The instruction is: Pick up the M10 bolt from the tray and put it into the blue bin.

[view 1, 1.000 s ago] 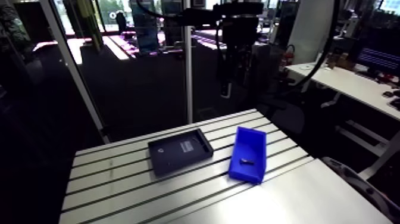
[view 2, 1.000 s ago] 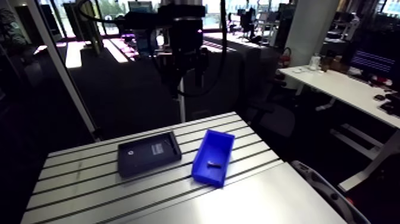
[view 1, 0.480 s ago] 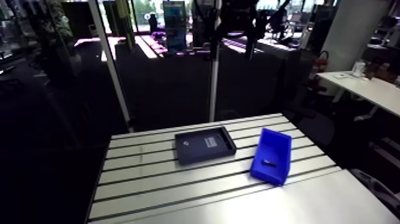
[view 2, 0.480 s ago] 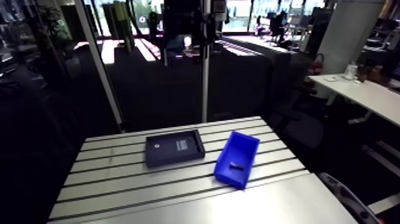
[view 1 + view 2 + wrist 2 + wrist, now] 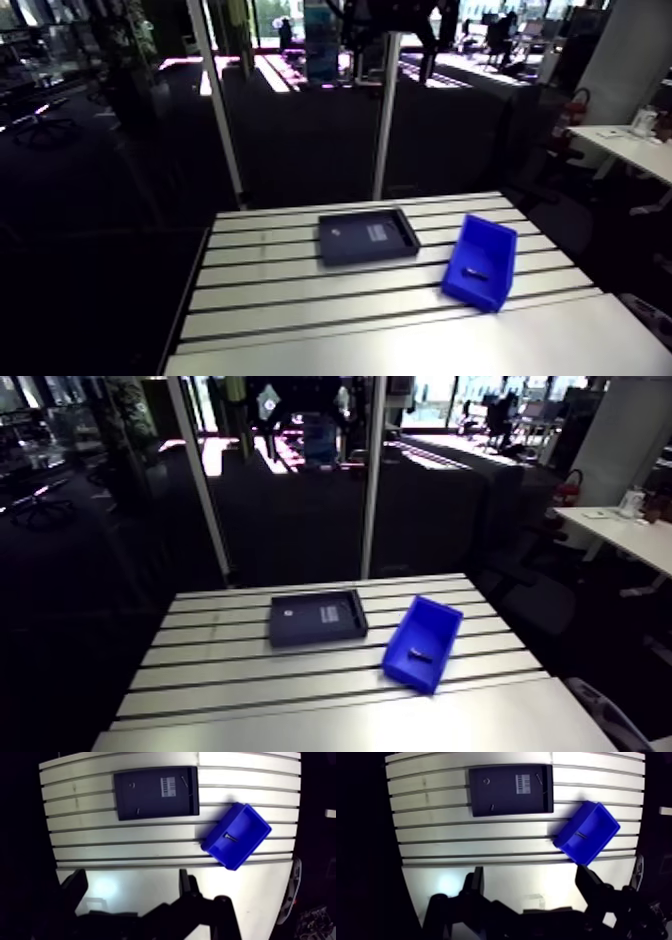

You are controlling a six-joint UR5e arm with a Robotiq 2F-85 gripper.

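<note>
My claw point(image 5: 530, 872) hangs wide and empty high over the near side of the table point(image 5: 300, 300), which I judge fits a finished job, since the M10 bolt point(image 5: 473, 271) lies inside the blue bin point(image 5: 497, 238), just right of the tray point(image 5: 345, 242).

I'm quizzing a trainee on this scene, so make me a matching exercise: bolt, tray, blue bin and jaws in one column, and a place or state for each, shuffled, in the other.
1 bolt
2 tray
3 blue bin
4 jaws

A wide apart, holding nothing
B dark, with a white barcode label
C inside the blue bin
D askew on the table, beside the tray

Pairs: 1-C, 2-B, 3-D, 4-A
</note>
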